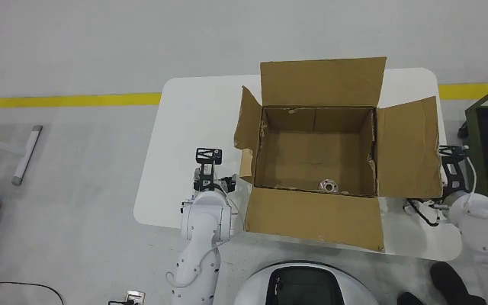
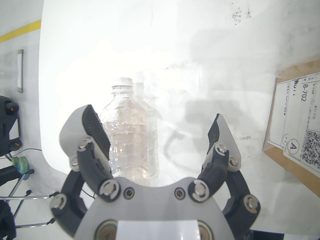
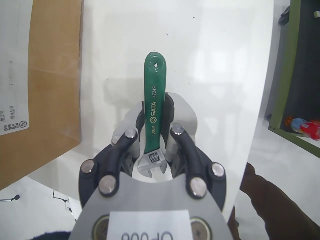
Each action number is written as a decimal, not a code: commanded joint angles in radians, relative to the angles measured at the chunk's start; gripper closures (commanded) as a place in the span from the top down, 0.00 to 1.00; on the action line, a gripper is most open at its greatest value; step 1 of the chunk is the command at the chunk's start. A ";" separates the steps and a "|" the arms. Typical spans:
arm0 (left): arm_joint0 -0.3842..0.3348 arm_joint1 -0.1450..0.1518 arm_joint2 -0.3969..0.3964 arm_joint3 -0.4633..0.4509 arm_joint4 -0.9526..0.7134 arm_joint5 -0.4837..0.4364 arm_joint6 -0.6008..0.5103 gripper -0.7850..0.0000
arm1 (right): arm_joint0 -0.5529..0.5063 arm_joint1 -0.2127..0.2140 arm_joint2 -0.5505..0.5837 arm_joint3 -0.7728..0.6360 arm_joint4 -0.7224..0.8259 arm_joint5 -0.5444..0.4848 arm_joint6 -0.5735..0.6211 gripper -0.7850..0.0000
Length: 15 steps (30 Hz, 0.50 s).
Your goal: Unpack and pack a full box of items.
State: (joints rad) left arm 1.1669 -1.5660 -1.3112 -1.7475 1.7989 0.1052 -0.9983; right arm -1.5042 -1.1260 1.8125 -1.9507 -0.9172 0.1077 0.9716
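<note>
An open cardboard box (image 1: 319, 217) stands on the white table (image 1: 191, 114), flaps spread; one small round metal part (image 1: 329, 184) lies on its floor. Left of the box my left gripper (image 2: 153, 113) (image 1: 208, 155) is open around a clear plastic bottle (image 2: 126, 131), which lies close to one finger pad (image 2: 96, 128) with its white cap pointing away. Right of the box, beside the side flap (image 3: 55, 76), my right gripper (image 3: 155, 103) (image 1: 453, 150) is partly open around a green-handled adjustable wrench (image 3: 153, 96), handle pointing forward over the table.
A green cabinet (image 3: 295, 76) (image 1: 479, 130) stands just off the table's right edge, with colourful items on its shelf. The box's labelled flap (image 2: 295, 131) lies near the left gripper. A grey bar (image 1: 25, 155) lies on the floor far left.
</note>
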 commanded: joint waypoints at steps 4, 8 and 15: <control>0.000 0.000 0.000 0.000 0.000 0.000 0.000 1.00 | 0.022 0.004 0.041 -0.011 0.053 0.001 0.011 0.98; 0.000 0.000 0.000 0.000 0.000 0.000 0.000 1.00 | 0.062 0.008 0.141 -0.053 0.123 0.049 -0.024 0.54; 0.000 0.000 0.000 0.000 0.000 0.000 0.000 1.00 | 0.205 0.020 0.253 -0.215 0.280 0.008 -0.118 0.00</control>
State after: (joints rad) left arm 1.1669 -1.5660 -1.3112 -1.7475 1.7989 0.1052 -0.9983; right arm -1.3287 -1.1080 2.0685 -2.1369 -0.6736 0.1383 0.8612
